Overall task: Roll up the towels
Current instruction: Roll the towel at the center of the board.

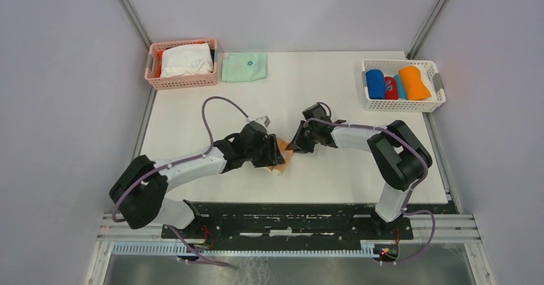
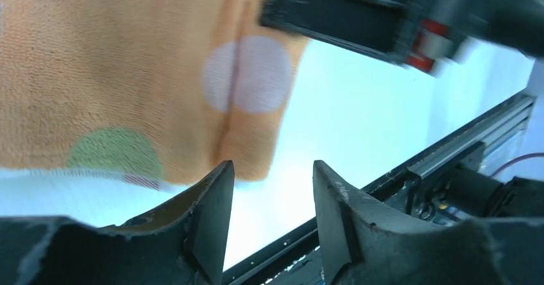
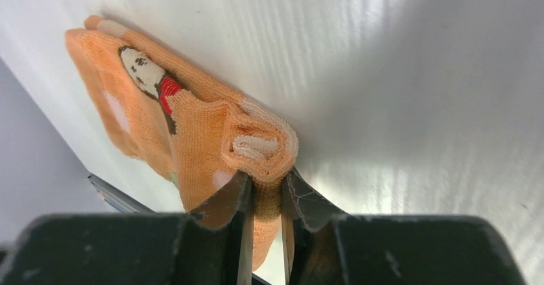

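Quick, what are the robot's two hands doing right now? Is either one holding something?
Left gripper: open, nothing between its fingers.
Right gripper: shut on the peach towel, at its rolled end.

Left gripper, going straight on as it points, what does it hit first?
Probably the peach towel, its dotted edge just ahead of the open left gripper; the right gripper sits beyond, depth unclear.

Two baskets (image 1: 183, 83) (image 1: 403, 105), two arms (image 1: 192, 163) (image 1: 359, 135), perhaps four rolled towels (image 1: 375, 84)
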Available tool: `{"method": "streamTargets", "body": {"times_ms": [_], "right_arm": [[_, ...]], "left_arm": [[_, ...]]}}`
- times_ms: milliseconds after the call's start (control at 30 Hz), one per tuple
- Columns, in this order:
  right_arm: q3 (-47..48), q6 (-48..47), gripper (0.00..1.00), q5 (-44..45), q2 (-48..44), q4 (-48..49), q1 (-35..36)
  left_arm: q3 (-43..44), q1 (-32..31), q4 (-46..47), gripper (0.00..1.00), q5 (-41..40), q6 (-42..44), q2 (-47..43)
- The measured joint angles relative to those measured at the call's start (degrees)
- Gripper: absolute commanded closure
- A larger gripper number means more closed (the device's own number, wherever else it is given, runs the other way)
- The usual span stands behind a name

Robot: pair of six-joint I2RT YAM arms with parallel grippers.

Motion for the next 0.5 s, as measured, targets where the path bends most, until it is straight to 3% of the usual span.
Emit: {"method": "streamTargets", "body": {"times_ms": [233,500], "right_arm": [[2.2,-0.3,0.75,2.1,-0.8,-8.1,0.0],[3.0,-0.3,0.75,2.4,-0.8,-10.9,0.0]], "left_arm": [[7.3,-19.2,-8.9,0.41,-26.6,6.3,-5.3],[17.2,-36.2,-14.1,0.43,-53.3,15.7,9.1]]}}
